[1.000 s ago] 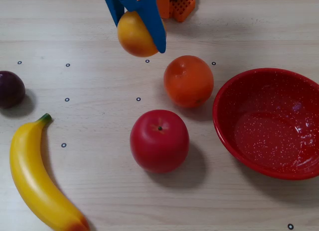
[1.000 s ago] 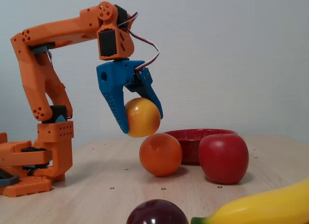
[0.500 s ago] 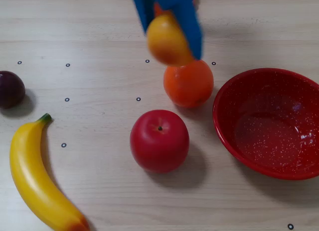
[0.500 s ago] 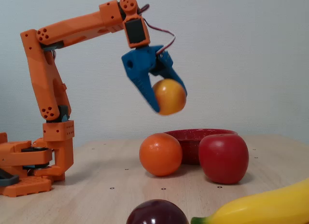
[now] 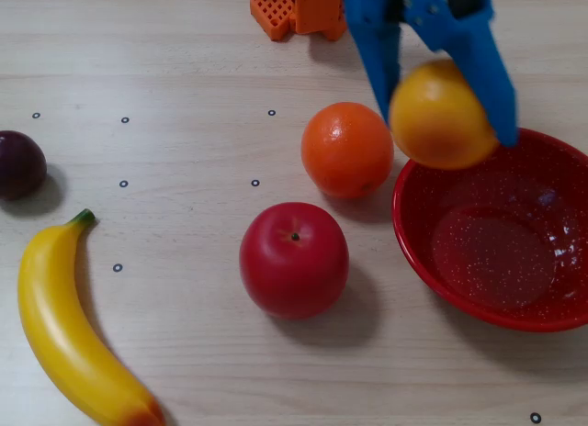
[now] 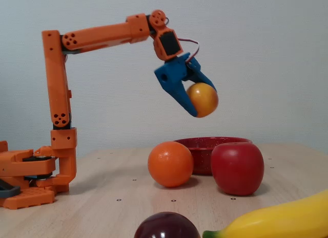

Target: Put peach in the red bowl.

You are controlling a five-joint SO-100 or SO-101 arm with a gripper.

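I see my blue pincer [image 5: 446, 123] squeezed tight on the peach [image 5: 442, 116], one blue finger on each side of it. The peach is up in the air, not touching anything. In the fixed view from above, it hangs over the far-left edge of the red bowl [image 5: 542, 321]. In the fixed view from the side, the peach [image 6: 202, 99] is high above the red bowl [image 6: 200, 153], with a big gap of air between them, and the pincer [image 6: 199, 102] points down and to the right.

The red bowl sits on the counter [image 5: 184, 77]. Just left of the red bowl is the orange [image 5: 347, 150]. In front of the orange, toward the camera, is the red apple [image 5: 294, 259], close to the red bowl but not touching it. Far to the left of the red bowl lie the banana [image 5: 69, 330] and a dark plum [image 5: 20, 164]. The orange arm [image 6: 97, 35] reaches out from its base [image 6: 31, 176], which stands on the counter well away from the red bowl.
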